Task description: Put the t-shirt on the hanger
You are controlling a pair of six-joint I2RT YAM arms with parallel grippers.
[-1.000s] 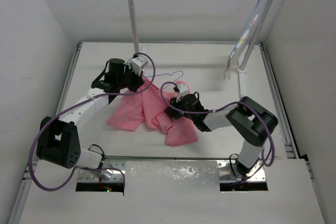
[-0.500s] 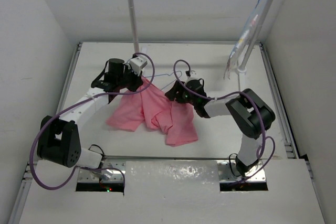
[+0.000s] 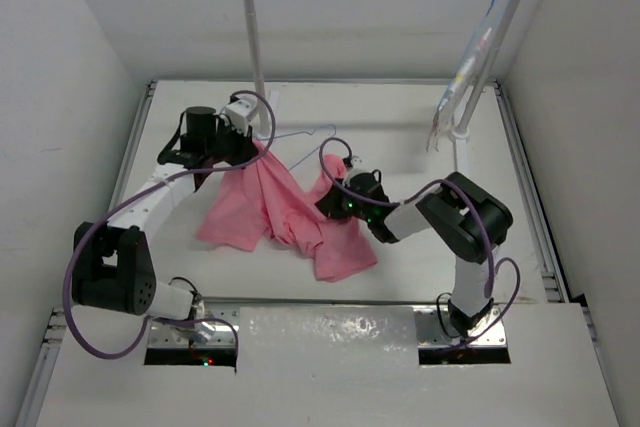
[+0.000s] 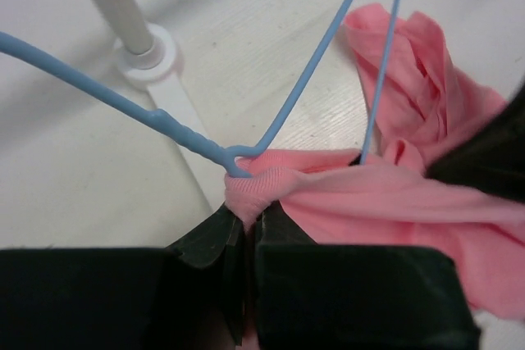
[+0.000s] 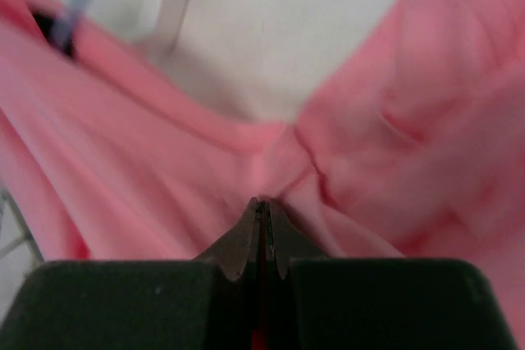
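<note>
Since the shirt [image 3: 285, 209] is pinched at two places and the hanger [image 4: 316, 67] meets it at only one, the next move turns on how wire and cloth lie. Left tool [image 4: 246, 217]: clenched on a small rolled nub of pink fabric, apparently a hem or collar edge. The twisted neck of the hanger sits against that nub, just past the pinch. Cannot tell whether the wire itself is caught or only hooked in the cloth. Right tool [image 5: 262, 206]: clenched on a fold of shirt, nothing else seen in its grip. Shirt position: left-centre of the bench [image 3: 410, 117], drawn up in a ridge between the two tools, the rest slumping in loose folds toward the near edge. Hanger position: on the far side of the shirt, long axis running from the left tool rightward, roughly parallel to the far edge. Its free end, a shoulder corner, lies near the bench centre, just to the far side of the right tool. The rack's post [image 4: 123, 14] stands just beyond the left tool. Judgement: the left arm is nearer the hanger and fixes one end, and the free end points toward the right tool. The fabric the right tool holds would therefore need to travel toward the far edge and over that end. Risk: the thin wire may swing about its pinned neck.
</note>
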